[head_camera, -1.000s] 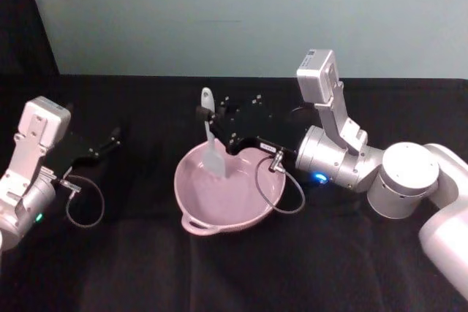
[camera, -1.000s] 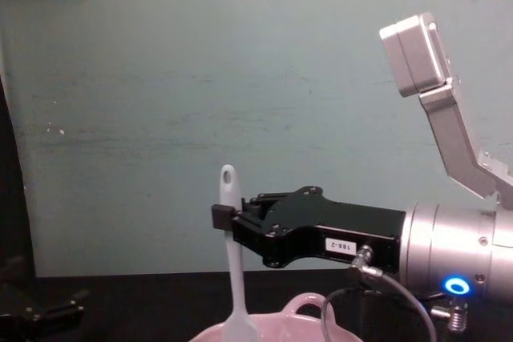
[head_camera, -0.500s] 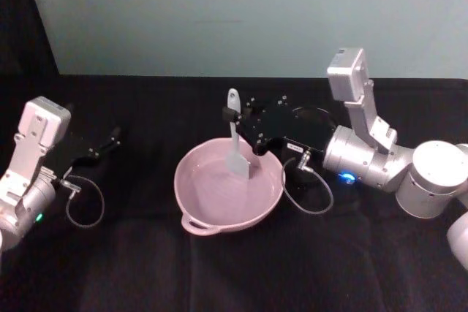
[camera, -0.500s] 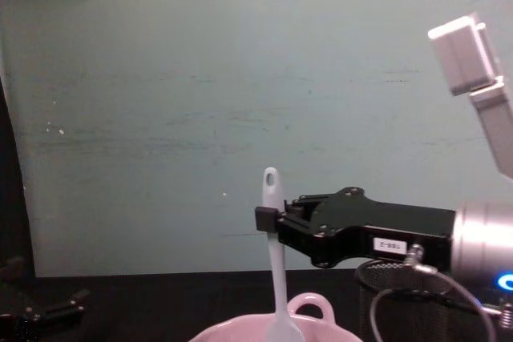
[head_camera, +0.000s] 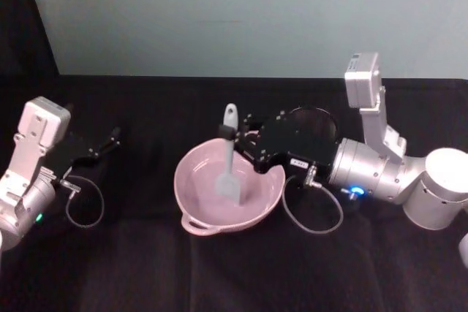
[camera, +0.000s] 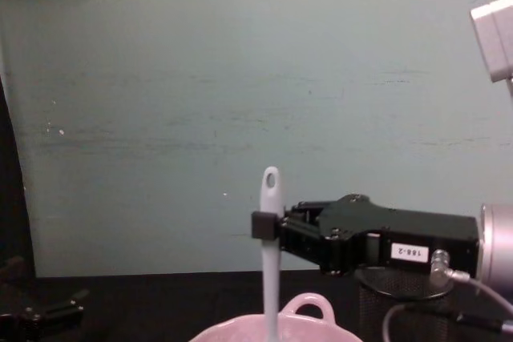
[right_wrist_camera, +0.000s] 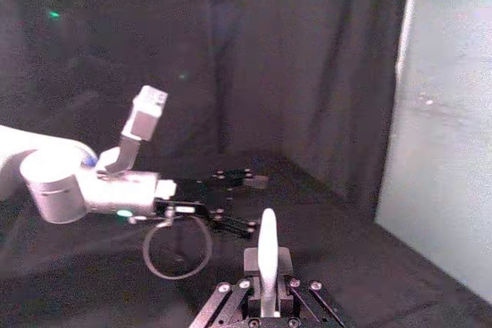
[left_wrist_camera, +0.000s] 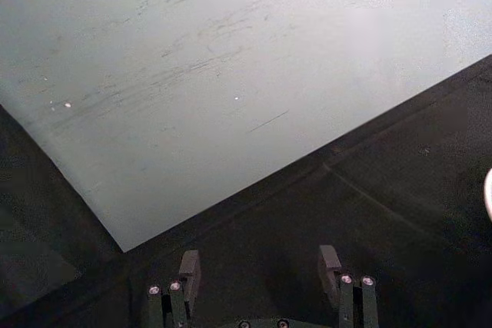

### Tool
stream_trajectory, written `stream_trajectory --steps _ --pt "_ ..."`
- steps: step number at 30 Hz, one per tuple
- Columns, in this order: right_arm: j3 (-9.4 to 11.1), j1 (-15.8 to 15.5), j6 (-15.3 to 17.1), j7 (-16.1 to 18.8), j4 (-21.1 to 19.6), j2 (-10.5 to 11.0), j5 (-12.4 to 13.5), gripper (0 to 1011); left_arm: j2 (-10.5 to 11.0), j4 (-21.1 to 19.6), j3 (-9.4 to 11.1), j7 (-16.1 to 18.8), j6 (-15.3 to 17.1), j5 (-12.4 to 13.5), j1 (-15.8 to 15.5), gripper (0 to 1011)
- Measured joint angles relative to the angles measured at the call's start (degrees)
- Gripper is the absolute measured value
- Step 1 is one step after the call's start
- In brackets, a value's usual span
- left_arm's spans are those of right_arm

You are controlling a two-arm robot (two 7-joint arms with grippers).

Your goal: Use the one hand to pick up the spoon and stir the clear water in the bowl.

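The pale pink bowl [head_camera: 191, 213] sits mid-table, its loop handle [camera: 309, 305] showing in the chest view. The white spoon [head_camera: 228, 172] stands nearly upright, its broad blade down inside the bowl and its holed handle end up. My right gripper [head_camera: 233, 135] reaches in from the right and is shut on the spoon's handle [camera: 270, 206] just below the hole. In the right wrist view the spoon [right_wrist_camera: 267, 245] rises from between the gripper's fingers. My left gripper [head_camera: 108, 141] rests open at the table's left, away from the bowl; its fingers [left_wrist_camera: 190, 265] stand apart.
A black wire-mesh cup [camera: 394, 297] stands behind the bowl on the right, under my right gripper's body. A grey cable loop [head_camera: 316, 218] hangs from the right wrist beside the bowl. A black cloth [head_camera: 234, 275] covers the table, and a teal wall [camera: 200, 78] stands behind.
My right gripper carried the spoon from the bowl's far left side to the right, then nearer and lower. The blade now sits deeper in the bowl's middle. The left arm stayed still.
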Motion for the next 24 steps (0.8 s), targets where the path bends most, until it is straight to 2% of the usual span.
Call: stream_trajectory --steps 6,14,19,24 --pt "-1.68 0.33 1.12 0.76 0.03 -0.77 1.48 116 0.0 0.0 0.0 0.0 0.0 0.0 0.0 1011" --pt "-2.99 1.39 0.3 -0.33 1.55 -2.54 1.46 116 0.0 0.0 0.0 0.0 0.0 0.0 0.0 1011" --pt "-3.15 1.85 -2.1 -2.69 3.16 -4.18 -0.16 116 0.0 0.0 0.0 0.0 0.0 0.0 0.0 1011" --pt "-2.49 2.21 -5.12 -6.6 5.11 -6.16 -3.53 114 0.0 0.0 0.0 0.0 0.0 0.0 0.0 1011"
